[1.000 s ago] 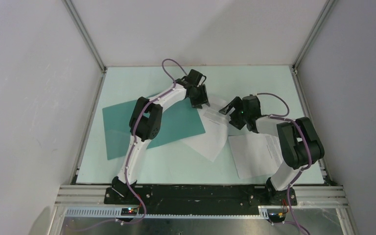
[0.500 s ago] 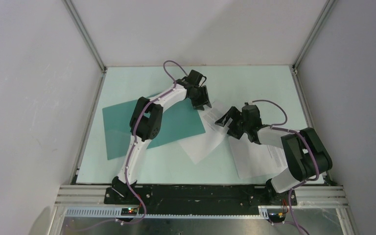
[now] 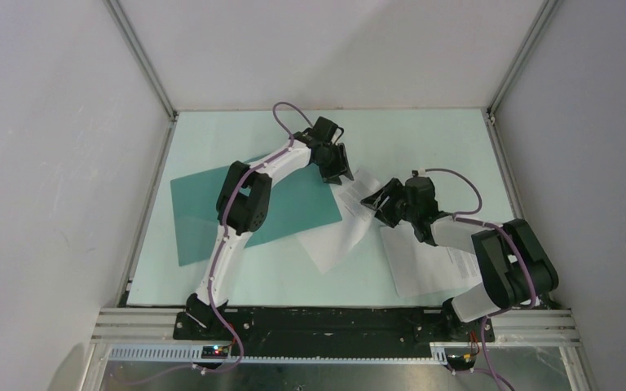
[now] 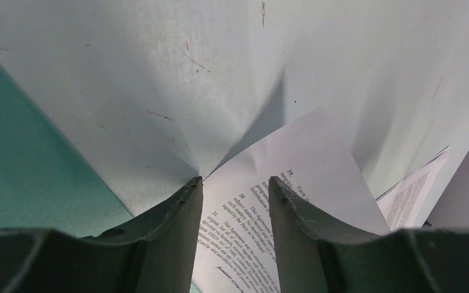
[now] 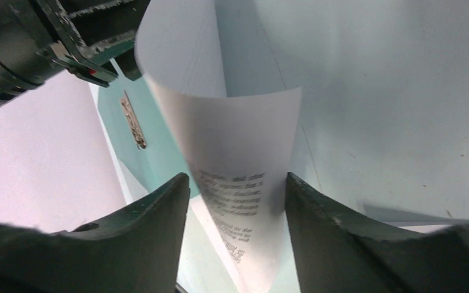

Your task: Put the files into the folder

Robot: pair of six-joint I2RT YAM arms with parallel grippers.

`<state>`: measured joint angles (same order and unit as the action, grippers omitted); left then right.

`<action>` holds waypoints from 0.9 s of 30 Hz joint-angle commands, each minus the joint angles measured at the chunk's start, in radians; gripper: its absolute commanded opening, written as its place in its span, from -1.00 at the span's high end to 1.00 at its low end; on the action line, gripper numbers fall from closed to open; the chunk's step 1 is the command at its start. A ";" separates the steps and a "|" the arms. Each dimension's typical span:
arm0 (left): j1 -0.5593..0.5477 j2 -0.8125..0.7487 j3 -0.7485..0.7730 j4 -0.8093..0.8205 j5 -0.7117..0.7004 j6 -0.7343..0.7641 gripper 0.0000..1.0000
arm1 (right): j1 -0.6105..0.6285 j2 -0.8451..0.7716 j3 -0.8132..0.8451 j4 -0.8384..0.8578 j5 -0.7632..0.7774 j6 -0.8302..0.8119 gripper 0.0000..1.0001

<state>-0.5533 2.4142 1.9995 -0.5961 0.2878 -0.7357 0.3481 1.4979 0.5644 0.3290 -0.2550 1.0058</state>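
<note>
Pale mint table within white walls, seen from above. We place the folder, teal and lying flat, at about 9 o'clock from the table's centre. The first file lies just at 3 o'clock of the folder, its near corner on the table and its far end raised. The second file lies flat at 4 o'clock, partly under the right arm.

The left gripper points down at the folder's 2 o'clock corner. Its wrist view shows the fingers apart, with printed text of the first file visible through the gap.

The right gripper meets the first file's far end from 3 o'clock. In its wrist view the sheet bows upward and fills the gap between the fingers. We cannot tell whether they pinch it. Beyond, at 11 o'clock, we see the folder's metal clip.
</note>
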 commanded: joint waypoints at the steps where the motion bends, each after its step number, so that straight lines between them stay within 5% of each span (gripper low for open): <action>1: -0.006 0.020 0.014 -0.030 0.017 0.003 0.00 | 0.006 0.008 0.009 0.094 0.034 0.045 -0.17; 9: -0.003 0.008 0.049 -0.031 0.030 0.023 -0.01 | 0.004 -0.021 0.018 0.015 0.098 0.016 0.65; 13: 0.010 -0.066 0.063 -0.032 0.017 0.051 -0.17 | -0.009 -0.102 0.033 -0.084 0.148 -0.044 0.92; 17: 0.043 -0.273 -0.107 -0.032 -0.170 0.067 -0.42 | -0.046 -0.201 0.093 -0.259 0.166 -0.151 1.00; 22: 0.147 -0.541 -0.386 -0.030 -0.450 0.063 -0.35 | -0.114 -0.346 0.191 -0.473 0.103 -0.280 1.00; 27: 0.239 -0.655 -0.588 -0.030 -0.552 0.071 -0.21 | -0.133 -0.403 0.327 -0.619 0.024 -0.345 1.00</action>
<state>-0.3641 1.8256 1.5253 -0.6159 -0.1028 -0.6876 0.2184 1.1400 0.7769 -0.1402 -0.1566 0.7586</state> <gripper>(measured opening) 0.634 0.010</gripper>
